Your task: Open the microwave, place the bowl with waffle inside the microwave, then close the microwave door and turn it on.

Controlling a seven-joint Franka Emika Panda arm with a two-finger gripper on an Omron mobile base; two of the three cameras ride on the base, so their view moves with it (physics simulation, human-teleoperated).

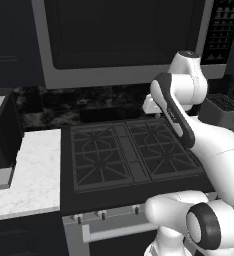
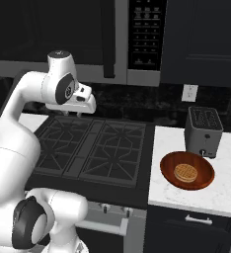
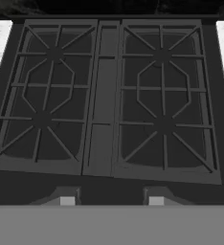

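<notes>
Pincer (image 3: 111, 200) is being held spread and empty over the stove (image 1: 131, 155); microwave door (image 2: 53, 32) is judged unopened, its handle (image 2: 109, 39) needing grasping next.

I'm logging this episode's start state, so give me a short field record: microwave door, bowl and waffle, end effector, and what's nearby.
microwave: mounted above the stove
microwave door: shut, black bar handle on its right side
bowl: on the white counter right of the stove
waffle: lying inside the bowl
toaster: just behind the bowl
end effector: over the stove, holding nothing, tips apart
</notes>
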